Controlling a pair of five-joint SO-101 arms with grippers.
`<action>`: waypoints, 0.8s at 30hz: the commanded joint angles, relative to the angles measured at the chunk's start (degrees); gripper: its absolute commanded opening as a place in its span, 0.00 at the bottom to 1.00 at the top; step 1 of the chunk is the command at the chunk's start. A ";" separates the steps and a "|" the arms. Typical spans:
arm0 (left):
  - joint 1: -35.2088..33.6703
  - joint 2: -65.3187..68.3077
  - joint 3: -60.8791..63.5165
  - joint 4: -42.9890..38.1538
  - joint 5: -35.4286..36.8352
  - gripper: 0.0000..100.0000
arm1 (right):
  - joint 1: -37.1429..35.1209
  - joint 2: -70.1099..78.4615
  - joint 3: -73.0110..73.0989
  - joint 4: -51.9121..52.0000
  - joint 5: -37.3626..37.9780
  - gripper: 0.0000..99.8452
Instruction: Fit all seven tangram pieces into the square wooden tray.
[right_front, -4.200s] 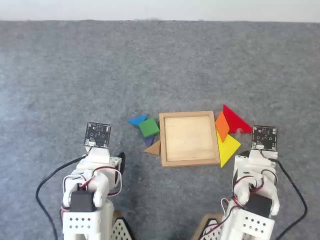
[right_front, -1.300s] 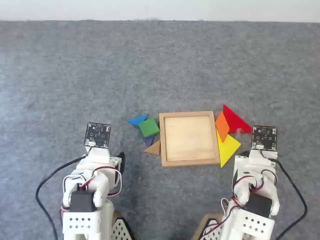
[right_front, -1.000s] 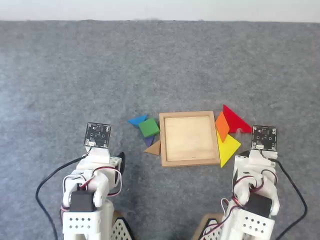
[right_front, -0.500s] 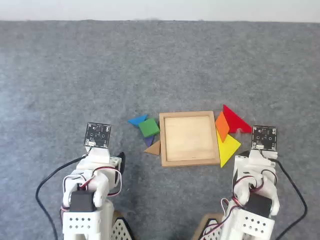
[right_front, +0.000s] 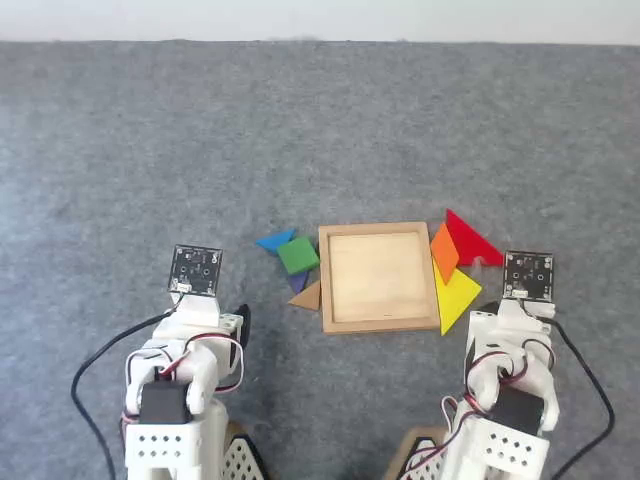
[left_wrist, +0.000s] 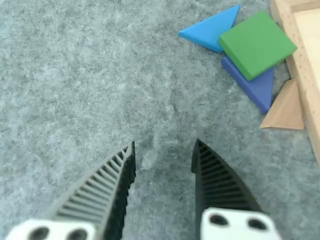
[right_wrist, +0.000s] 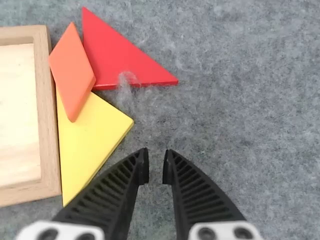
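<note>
The square wooden tray (right_front: 325, 280) lies empty at mid-table. Off its left side are a light blue triangle (right_front: 275, 241), a green square (right_front: 298, 255), a dark blue triangle (right_front: 298, 281) and a tan triangle (right_front: 308, 296). Off its right side lie an orange parallelogram (right_front: 444, 252) overlapping a red triangle (right_front: 468, 240) and a yellow triangle (right_front: 455, 297). My left gripper (left_wrist: 163, 147) hovers open over bare carpet, short of the green square (left_wrist: 257, 44) and the dark blue triangle (left_wrist: 254, 85). My right gripper (right_wrist: 156, 152) is slightly open and empty, just beside the yellow triangle (right_wrist: 85, 135).
Grey carpet covers the whole table. Both arms sit folded at the near edge, the left one (right_front: 185, 370) and the right one (right_front: 510, 370). A pale wall strip runs along the far edge. Wide room lies beyond the tray and to the far left.
</note>
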 joint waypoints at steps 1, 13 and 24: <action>-0.18 -0.62 -0.66 0.09 0.53 0.18 | -0.31 -0.04 1.05 -0.75 0.53 0.06; -0.18 -0.62 -0.66 0.09 0.53 0.18 | -17.19 -0.13 1.05 4.35 0.26 0.06; -0.18 -0.62 -0.66 0.09 0.53 0.18 | -32.22 -1.10 0.97 12.97 0.18 0.06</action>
